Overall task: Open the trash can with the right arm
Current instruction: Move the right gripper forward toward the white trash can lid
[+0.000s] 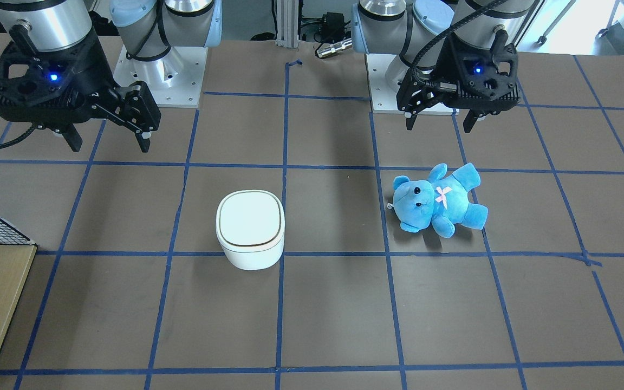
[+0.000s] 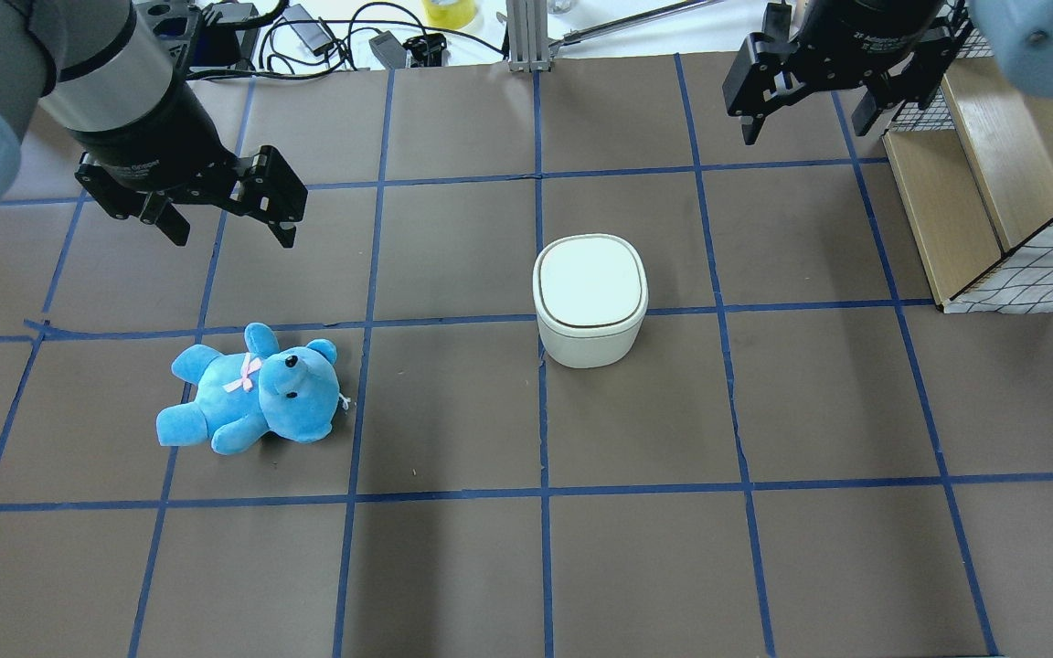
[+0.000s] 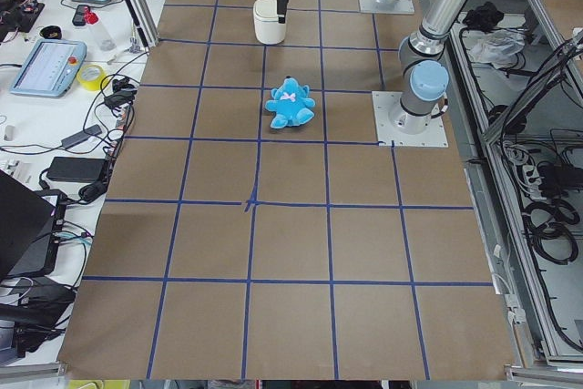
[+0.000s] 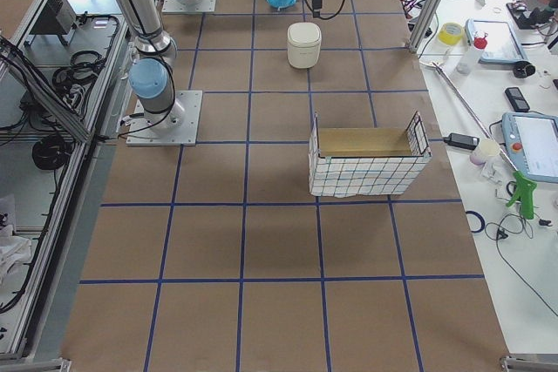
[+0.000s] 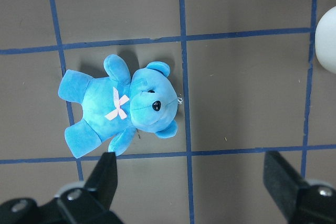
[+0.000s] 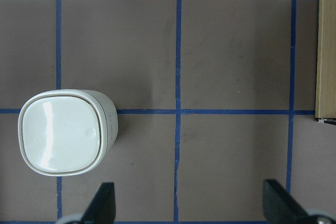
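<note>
White trash can (image 1: 251, 227) sits lid shut near the middle of the table (image 1: 344, 309), on a tape crossing. Step in hand looks like the approach, not yet begun: right gripper (image 1: 109, 142) hangs well apart from it, jaws spread, empty. Next move probably needs it brought over the lid to press or lift. Left gripper (image 1: 439, 125) is also spread, near the teddy bear (image 1: 439, 199). Count: one can, one bear, two grippers, one wire crate (image 4: 366, 167).

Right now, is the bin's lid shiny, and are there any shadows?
Yes. In the right wrist view the bin has pale streaks of glare on its lid. In the front-facing view, soft dark bands of shadow cross the table. In the left wrist view the bear looks sharp, with a small shadow along its edge.
</note>
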Controlling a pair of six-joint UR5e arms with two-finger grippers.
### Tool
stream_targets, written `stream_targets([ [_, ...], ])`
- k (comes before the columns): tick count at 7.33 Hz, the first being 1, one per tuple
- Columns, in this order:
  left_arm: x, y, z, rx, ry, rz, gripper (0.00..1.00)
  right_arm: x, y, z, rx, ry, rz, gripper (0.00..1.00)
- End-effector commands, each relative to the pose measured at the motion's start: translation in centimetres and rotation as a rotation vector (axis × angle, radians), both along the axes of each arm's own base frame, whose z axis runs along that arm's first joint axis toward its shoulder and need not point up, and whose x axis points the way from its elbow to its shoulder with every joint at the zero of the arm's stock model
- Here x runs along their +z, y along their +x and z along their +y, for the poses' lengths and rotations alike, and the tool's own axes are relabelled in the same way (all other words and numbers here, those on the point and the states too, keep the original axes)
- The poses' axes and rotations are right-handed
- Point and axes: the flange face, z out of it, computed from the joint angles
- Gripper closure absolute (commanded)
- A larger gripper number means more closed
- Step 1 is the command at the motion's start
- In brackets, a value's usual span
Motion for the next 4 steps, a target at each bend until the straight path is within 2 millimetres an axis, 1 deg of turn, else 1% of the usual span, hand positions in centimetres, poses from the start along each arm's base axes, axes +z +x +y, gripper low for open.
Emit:
stream_targets([
  [1,0.00,0.00,0.00,0.000,0.000,0.000,0.00,-0.01,0.01,0.04,0.002,0.001,0.001,0.00],
  [2,0.00,0.00,0.00,0.000,0.000,0.000,0.00,-0.05,0.01,-0.05,0.002,-0.001,0.001,0.00],
  [3,0.00,0.00,0.00,0.000,0.000,0.000,0.00,-0.17,0.11,-0.16,0.010,-0.007,0.000,0.03],
  [4,0.00,0.00,0.00,0.001,0.000,0.000,0.00,-0.53,0.45,-0.39,0.009,0.002,-0.002,0.53],
])
